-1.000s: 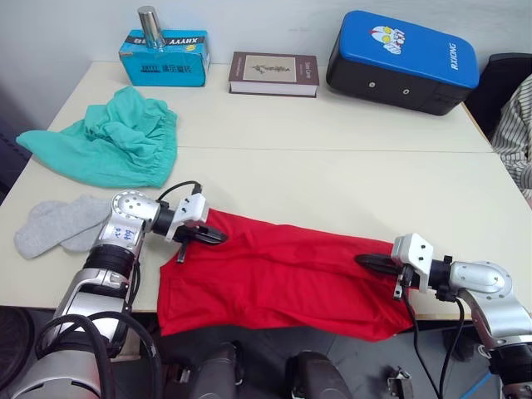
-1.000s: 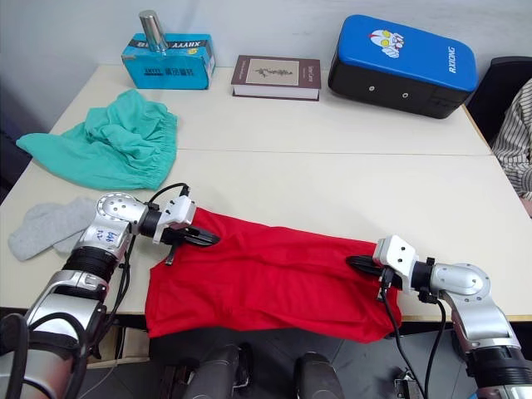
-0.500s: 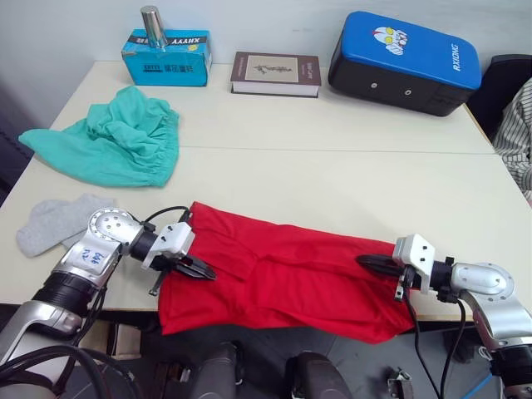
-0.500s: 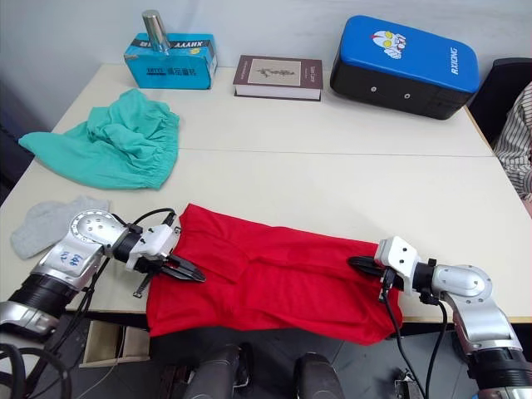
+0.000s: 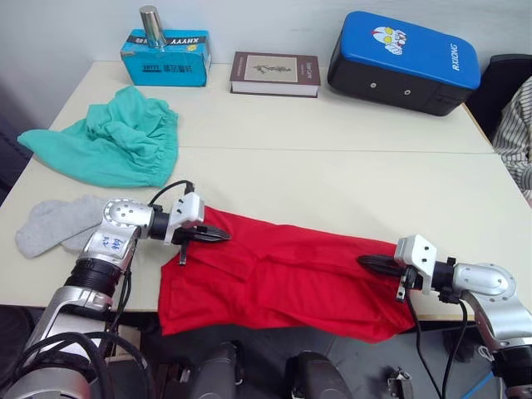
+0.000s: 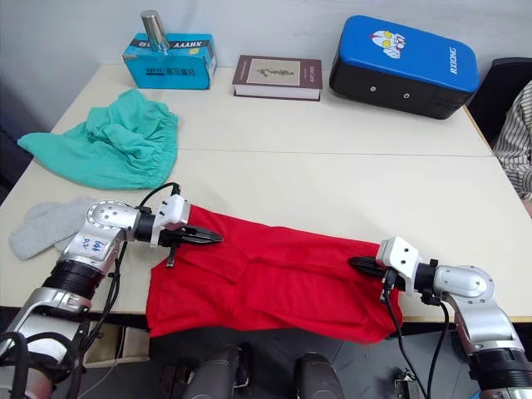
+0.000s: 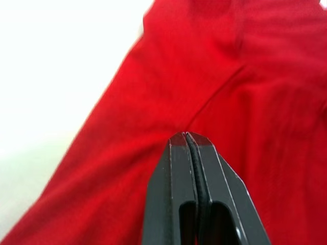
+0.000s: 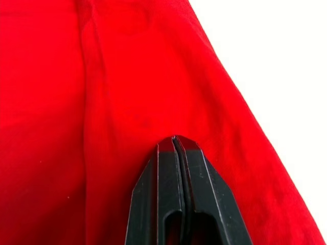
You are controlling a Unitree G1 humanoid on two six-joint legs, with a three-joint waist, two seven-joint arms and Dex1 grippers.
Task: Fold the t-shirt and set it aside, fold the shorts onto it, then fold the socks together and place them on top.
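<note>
The red t-shirt [image 5: 283, 278] lies spread along the table's front edge, its lower part hanging over the edge. My left gripper [image 5: 218, 237] is shut, its tips resting on the shirt's upper left corner; the left wrist view shows the fingers [image 7: 176, 163] pressed together over red cloth with nothing between them. At the shirt's right end my right gripper [image 5: 366, 263] is also shut, lying on the cloth [image 8: 102, 102]. The teal shorts [image 5: 108, 141] sit crumpled at the far left. Beside my left arm lie the grey socks [image 5: 54, 223].
At the back of the table [image 5: 332, 166] stand a teal tissue box [image 5: 164, 60] with a metal cylinder [image 5: 150, 25] on it, a brown book [image 5: 274, 73] and a blue padded case [image 5: 403, 60]. A person's striped sleeve [image 5: 515, 133] shows at the right edge.
My left gripper slid down toward the table's front edge over the shirt's left side, then came back up to the upper left corner. The right gripper has stayed put.
</note>
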